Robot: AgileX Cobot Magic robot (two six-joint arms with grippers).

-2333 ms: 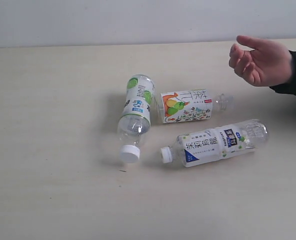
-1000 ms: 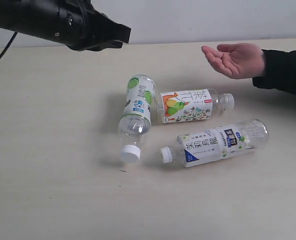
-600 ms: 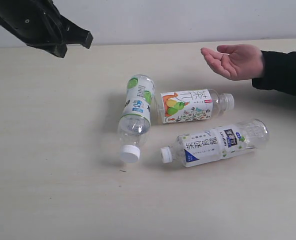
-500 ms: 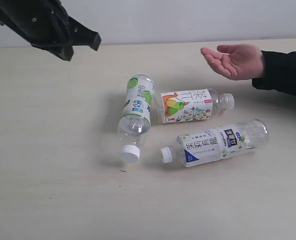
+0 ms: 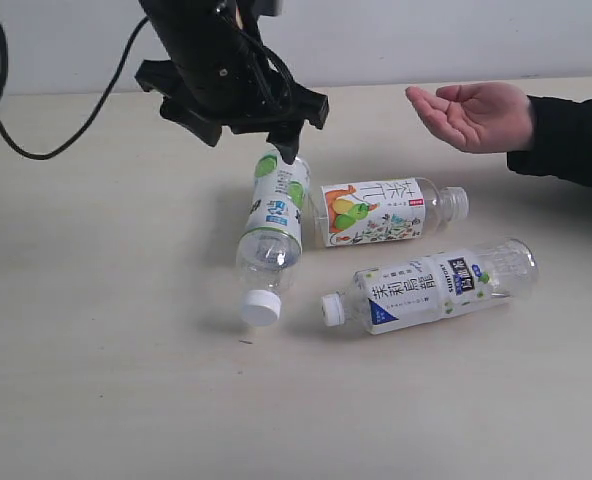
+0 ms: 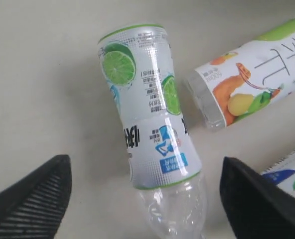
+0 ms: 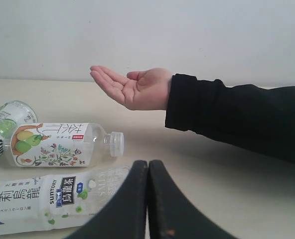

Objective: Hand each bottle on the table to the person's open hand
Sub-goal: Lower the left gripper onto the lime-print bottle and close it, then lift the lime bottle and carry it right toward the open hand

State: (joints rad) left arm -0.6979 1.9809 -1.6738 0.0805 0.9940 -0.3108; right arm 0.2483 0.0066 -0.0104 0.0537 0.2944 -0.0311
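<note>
Wide open and empty, the left gripper [image 6: 146, 199] hovers over the lime-label bottle [image 6: 147, 104] lying on the table [image 5: 96, 300] below it, apparently lined up to pinch it for the person's open hand [image 5: 473, 115]

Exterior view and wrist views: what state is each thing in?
lime bottle: lying on its side, capped, not gripped.
pear bottle: lying on its side, capped.
blue bottle: lying on its side, capped.
hand: open, palm up, empty.
left end effector: open, above the lime bottle.
right end effector: shut, empty.
</note>
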